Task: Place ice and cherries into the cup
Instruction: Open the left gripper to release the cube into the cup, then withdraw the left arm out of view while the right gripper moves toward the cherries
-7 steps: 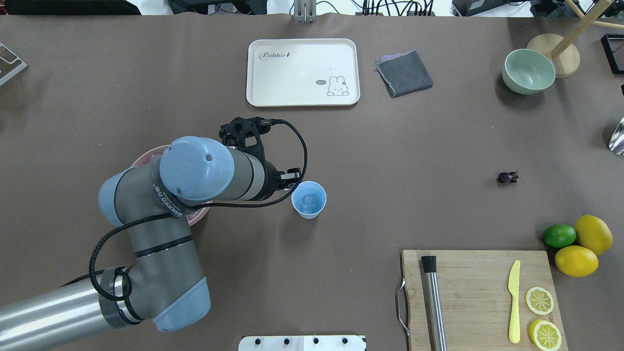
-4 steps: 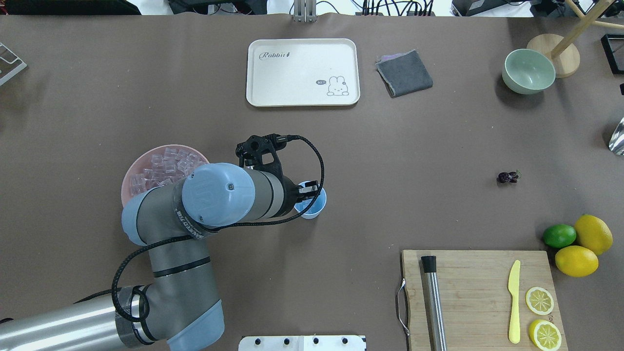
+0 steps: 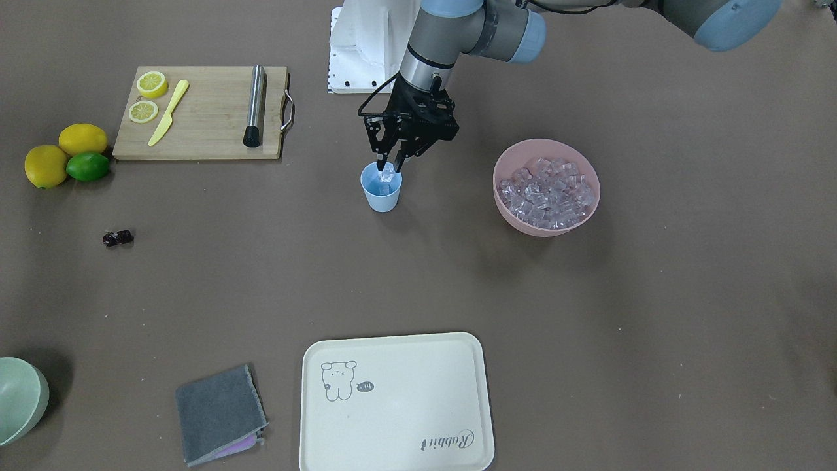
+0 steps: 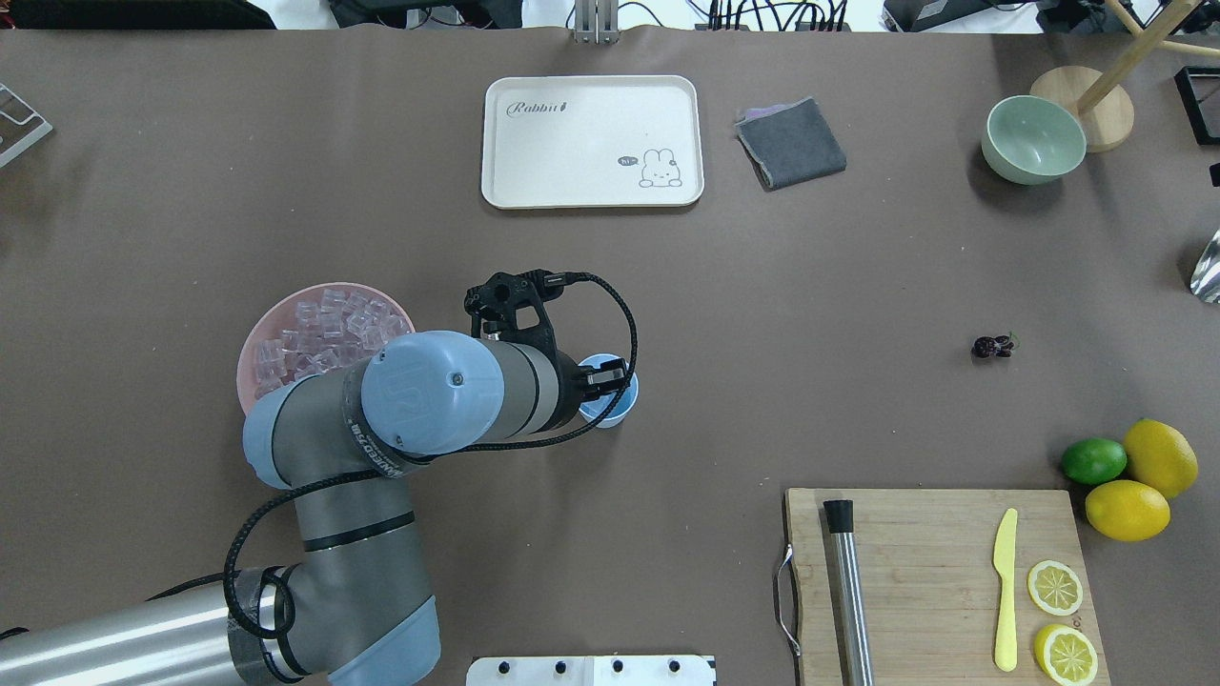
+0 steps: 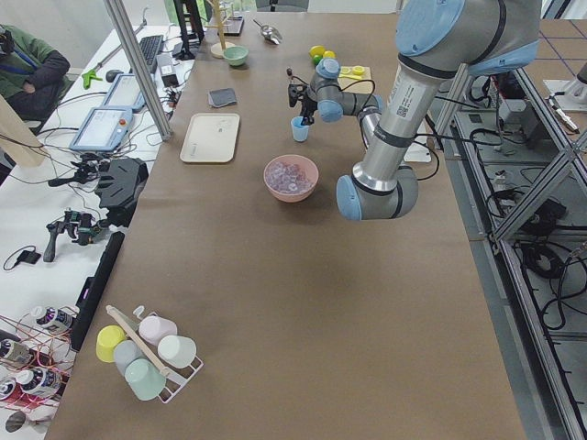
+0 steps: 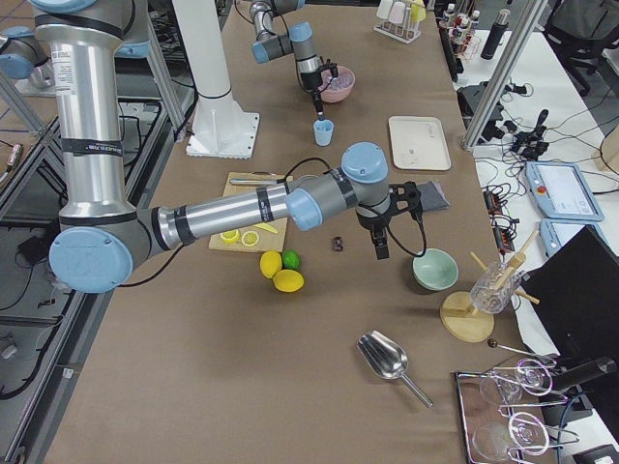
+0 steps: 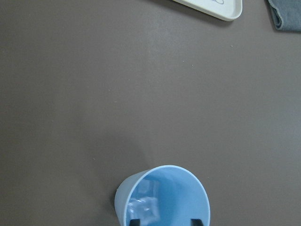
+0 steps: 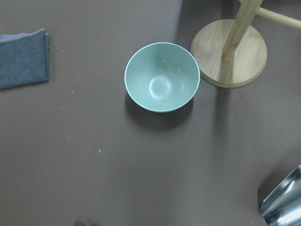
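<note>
The light-blue cup (image 3: pixel 381 193) stands mid-table and holds a few ice cubes (image 7: pixel 143 206). My left gripper (image 3: pixel 390 167) hangs straight over the cup's mouth, open, with one clear cube just under its fingertips (image 7: pixel 136 221). In the overhead view the wrist hides most of the cup (image 4: pixel 616 408). More ice (image 3: pixel 546 186) fills the pink bowl (image 4: pixel 250 354) to the cup's left. The dark cherries (image 4: pixel 992 346) lie on the table far to the right. My right gripper (image 6: pixel 380 251) shows only in the exterior right view, hovering near the cherries (image 6: pixel 338 244); I cannot tell whether it is open or shut.
A cream tray (image 4: pixel 591 141), grey cloth (image 4: pixel 791 143) and pale green bowl (image 4: pixel 1033 139) sit along the far side. A cutting board (image 4: pixel 939 581) with knife, lemon slices and a steel rod is front right, beside two lemons and a lime (image 4: pixel 1094 460).
My left arm has swung right from over the pink bowl, uncovering the ice there. The gripper now covers the cup's mouth.
</note>
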Action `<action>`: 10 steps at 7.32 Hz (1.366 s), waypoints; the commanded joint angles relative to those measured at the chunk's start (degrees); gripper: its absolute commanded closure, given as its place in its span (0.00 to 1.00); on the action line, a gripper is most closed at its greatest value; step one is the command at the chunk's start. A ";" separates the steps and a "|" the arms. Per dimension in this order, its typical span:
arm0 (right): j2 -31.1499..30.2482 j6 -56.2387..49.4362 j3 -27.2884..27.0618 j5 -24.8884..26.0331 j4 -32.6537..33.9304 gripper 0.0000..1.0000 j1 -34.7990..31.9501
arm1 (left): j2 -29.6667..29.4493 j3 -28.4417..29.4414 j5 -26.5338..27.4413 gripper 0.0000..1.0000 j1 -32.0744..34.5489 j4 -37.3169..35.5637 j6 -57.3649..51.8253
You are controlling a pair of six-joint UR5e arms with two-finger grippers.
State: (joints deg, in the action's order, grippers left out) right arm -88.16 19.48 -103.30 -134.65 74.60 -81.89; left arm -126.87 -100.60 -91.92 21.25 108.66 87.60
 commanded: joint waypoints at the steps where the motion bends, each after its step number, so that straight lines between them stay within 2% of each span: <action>1: 0.00 1.52 -0.24 0.00 -0.41 0.00 0.41 | 0.04 -0.21 -0.02 0.02 0.19 -0.11 -0.06; 3: 0.18 10.34 -0.94 1.39 -5.13 0.00 4.25 | 1.44 -2.14 -0.37 0.02 1.51 -0.81 -0.58; 4: 0.96 17.54 -0.85 4.80 -8.73 0.00 8.11 | 4.23 -5.10 -0.54 0.02 2.12 -0.90 -4.94; 5: 2.19 21.70 -0.85 7.36 -9.46 0.00 11.46 | 8.79 -10.01 -2.46 0.01 4.04 -2.82 -12.90; 7: 2.90 26.29 -1.11 10.44 -9.56 0.00 15.95 | 10.68 -17.23 -14.99 0.01 15.69 -20.06 -23.28; 9: 3.60 32.09 -1.38 15.71 -10.60 0.00 22.01 | 17.23 -24.26 -17.41 0.01 25.63 -34.06 -44.77; 10: 2.82 32.20 -1.55 17.12 -10.70 0.00 23.51 | 19.53 -24.47 -21.07 0.01 33.78 -37.95 -56.54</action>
State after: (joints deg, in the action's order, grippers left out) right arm -84.91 50.38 -104.68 -119.81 64.30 -60.88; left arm -110.60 -123.32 -109.41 46.48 76.90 44.87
